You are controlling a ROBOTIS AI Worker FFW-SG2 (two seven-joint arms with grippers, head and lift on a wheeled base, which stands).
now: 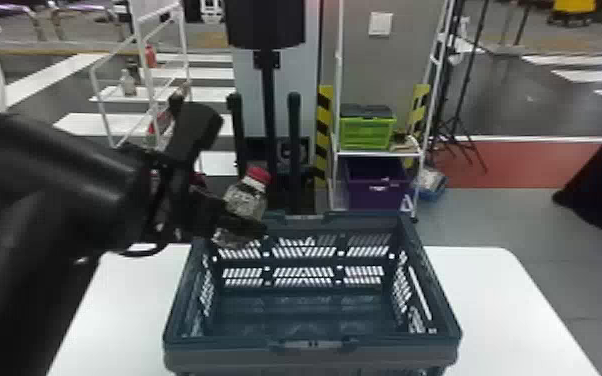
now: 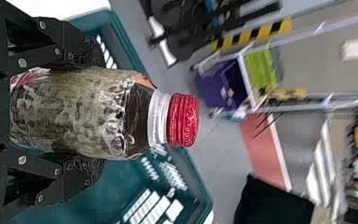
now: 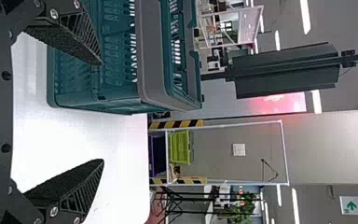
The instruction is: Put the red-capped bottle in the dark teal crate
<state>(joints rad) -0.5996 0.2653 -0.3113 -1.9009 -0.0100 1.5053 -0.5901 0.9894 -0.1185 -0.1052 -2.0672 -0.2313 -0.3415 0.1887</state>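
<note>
In the head view my left gripper point(image 1: 237, 220) is shut on the red-capped bottle point(image 1: 246, 200), above the back left corner of the dark teal crate point(image 1: 310, 345). The bottle leans, its cap up and to the right. In the left wrist view the two fingers of my left gripper point(image 2: 86, 112) press the sides of the bottle point(image 2: 81, 112), its red cap point(image 2: 183, 120) pointing away from the palm. My right gripper point(image 3: 103, 112) stands open with nothing between its fingers, near the crate point(image 3: 116, 100) in the right wrist view.
The crate rests on a white table point(image 1: 495, 300). Behind it stand a black post point(image 1: 269, 115) and a white rack point(image 1: 375, 154) with a green crate point(image 1: 367, 131) and a purple bin point(image 1: 376, 185). A second white rack point(image 1: 115, 95) is at the back left.
</note>
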